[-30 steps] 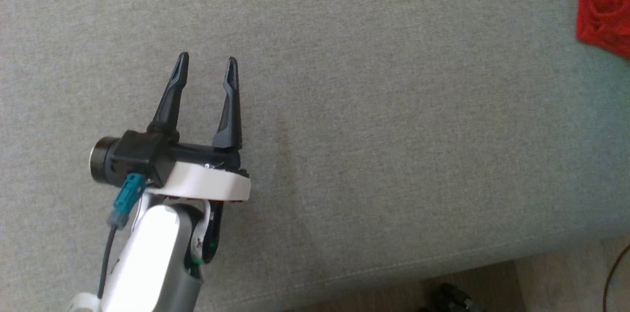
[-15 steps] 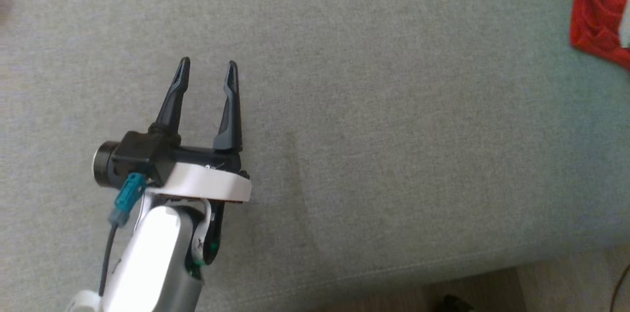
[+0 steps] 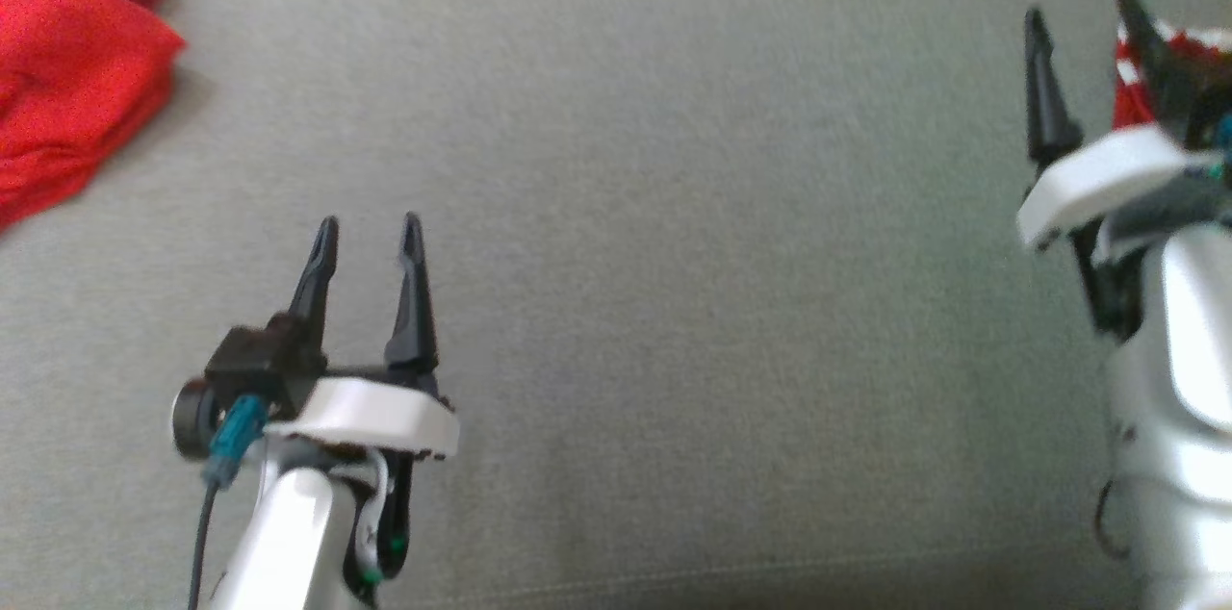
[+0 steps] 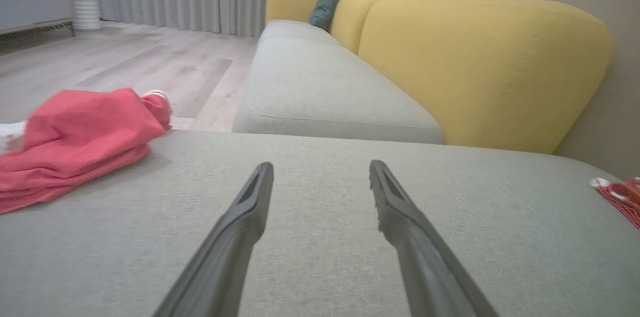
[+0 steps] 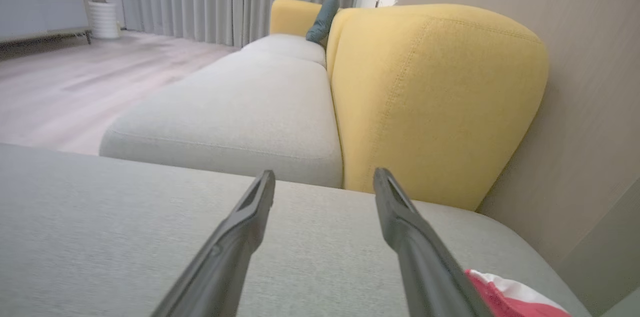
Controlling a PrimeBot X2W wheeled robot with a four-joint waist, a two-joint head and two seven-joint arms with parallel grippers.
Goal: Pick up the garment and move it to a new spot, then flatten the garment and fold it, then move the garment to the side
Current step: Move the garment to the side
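Note:
A bunched red garment (image 3: 67, 62) lies at the far left of the grey cushion (image 3: 674, 254); the left wrist view has the garment (image 4: 75, 142) to the left, well ahead of the fingers. My left gripper (image 3: 370, 225) hovers open over bare cushion at the lower left, nothing between its fingers (image 4: 321, 167). At the right edge my right gripper (image 3: 1080, 9) is open and empty too (image 5: 325, 174). Just behind its fingers lies a red-and-white cloth (image 3: 1136, 81), seen low right in the right wrist view (image 5: 505, 297).
The cushion's front seam (image 3: 770, 571) runs along the bottom of the head view. A yellow backrest (image 4: 475, 67) and a beige wall (image 5: 575, 82) bound the far right side. A second grey seat (image 4: 320, 82) and wooden floor (image 4: 125, 62) lie beyond.
The head camera has swung, shifting the whole picture: the red garment at the left and my right gripper have come into view. Both grippers stay open and empty.

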